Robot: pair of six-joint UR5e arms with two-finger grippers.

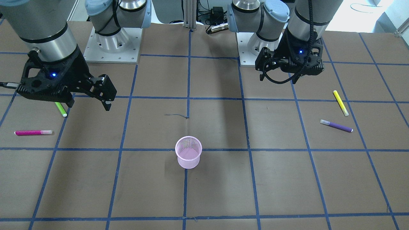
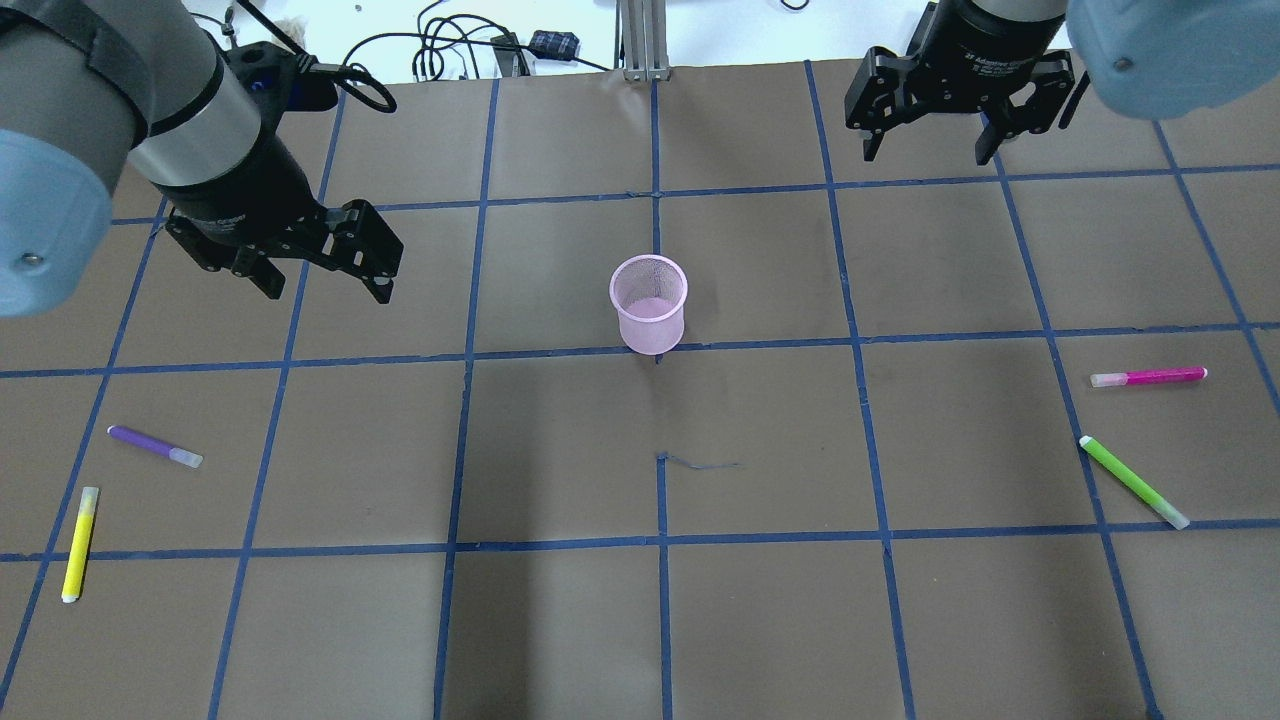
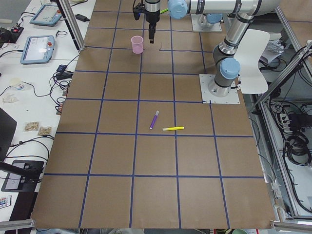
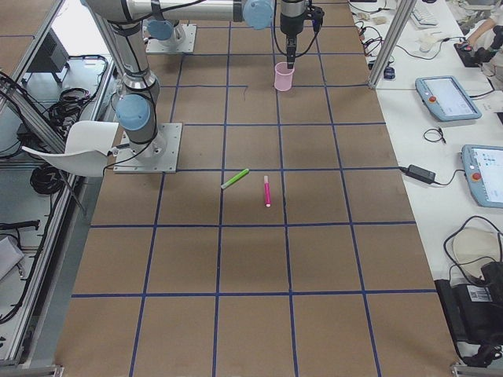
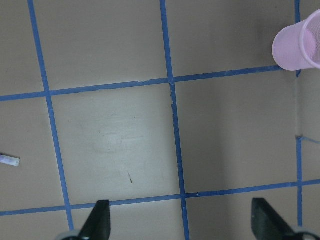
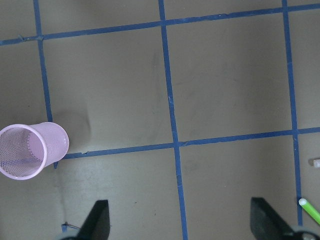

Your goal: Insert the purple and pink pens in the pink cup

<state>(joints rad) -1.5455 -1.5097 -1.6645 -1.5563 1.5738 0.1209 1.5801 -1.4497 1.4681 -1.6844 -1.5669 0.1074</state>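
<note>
The pink mesh cup stands upright and empty at the table's middle; it also shows in the front view. The purple pen lies flat on the robot's left side, next to a yellow pen. The pink pen lies flat on the robot's right side. My left gripper is open and empty, raised above the table between the cup and the purple pen. My right gripper is open and empty, held high. The left wrist view shows the cup; the right wrist view shows it too.
A green pen lies near the pink pen, and its tip shows in the right wrist view. The brown table carries a blue tape grid. The arm bases stand at the robot's edge.
</note>
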